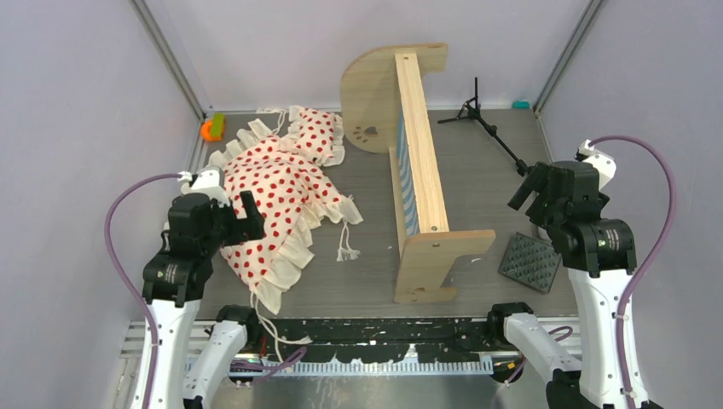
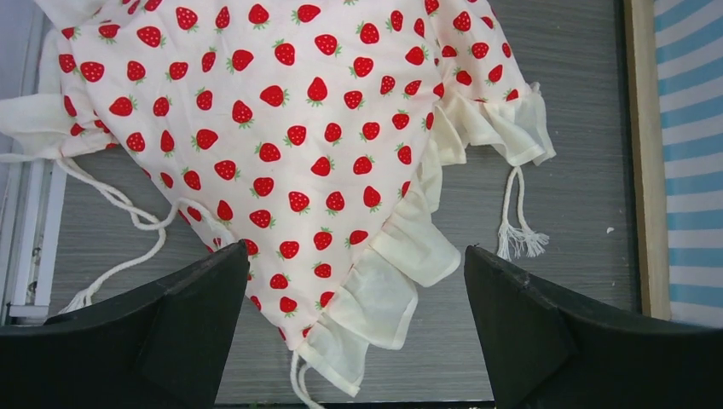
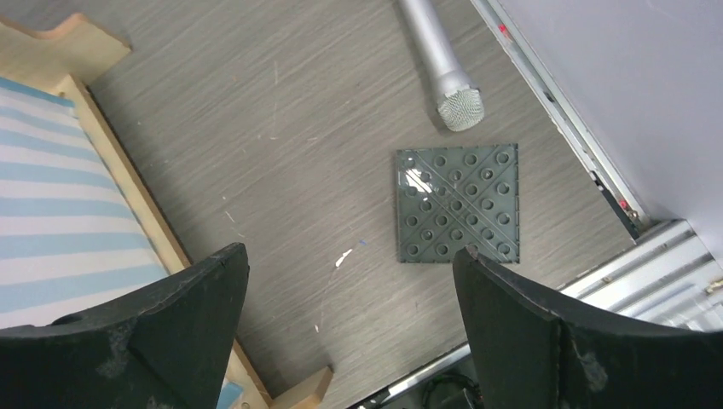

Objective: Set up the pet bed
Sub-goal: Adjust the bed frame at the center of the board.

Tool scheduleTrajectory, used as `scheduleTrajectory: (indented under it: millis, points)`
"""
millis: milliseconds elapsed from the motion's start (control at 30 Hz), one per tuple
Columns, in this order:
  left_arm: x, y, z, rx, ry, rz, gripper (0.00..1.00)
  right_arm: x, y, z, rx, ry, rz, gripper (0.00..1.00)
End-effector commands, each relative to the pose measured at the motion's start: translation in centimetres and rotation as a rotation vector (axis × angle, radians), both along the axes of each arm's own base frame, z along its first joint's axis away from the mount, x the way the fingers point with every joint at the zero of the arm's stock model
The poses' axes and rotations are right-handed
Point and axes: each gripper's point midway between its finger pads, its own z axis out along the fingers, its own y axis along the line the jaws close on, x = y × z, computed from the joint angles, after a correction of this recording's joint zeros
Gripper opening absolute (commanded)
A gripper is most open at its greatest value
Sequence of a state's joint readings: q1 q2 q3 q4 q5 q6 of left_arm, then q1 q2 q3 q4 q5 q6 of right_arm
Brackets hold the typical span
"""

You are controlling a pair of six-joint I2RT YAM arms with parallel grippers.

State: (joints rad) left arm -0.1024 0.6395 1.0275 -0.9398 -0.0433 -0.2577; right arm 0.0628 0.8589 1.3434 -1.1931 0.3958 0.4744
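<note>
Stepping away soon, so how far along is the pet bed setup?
Barely begun. Done: the striped mattress sits in the bed frame, but the frame lies on its side. In hand: nothing; left tool and right tool are open, empty. Left: stand the frame up, spread the ruffled bedding on it.

My top camera looks down from behind the arms over the whole grey wood-grain bench (image 1: 371, 179). Both wrist cameras point down, close in; each catches the blue-white striped mattress (image 2: 689, 153) at one edge.
</note>
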Motion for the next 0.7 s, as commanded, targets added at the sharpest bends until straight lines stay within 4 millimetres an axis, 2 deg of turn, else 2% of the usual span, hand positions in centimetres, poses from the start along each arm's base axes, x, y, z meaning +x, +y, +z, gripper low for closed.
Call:
scheduleTrajectory:
  millis: [0, 300, 500, 667]
  points:
    - [1.1, -0.3, 0.2, -0.010, 0.006, -0.002, 1.00, -0.3, -0.9, 1.1, -0.032, -0.007, -0.041, 0.94]
    - [1.2, -0.7, 0.2, -0.035, 0.011, -0.008, 1.00, 0.0, -0.5, 2.0, 0.013, -0.046, -0.053, 0.97]
    - [1.7, -0.6, 0.1, -0.069, 0.017, 0.042, 1.00, 0.6, 1.6, 2.3, 0.047, -0.086, 0.093, 0.99]
    - [1.5, -0.9, -1.2, -0.097, 0.113, 0.060, 1.00, 0.9, 0.7, 3.7, 0.041, -0.135, 0.020, 1.00]
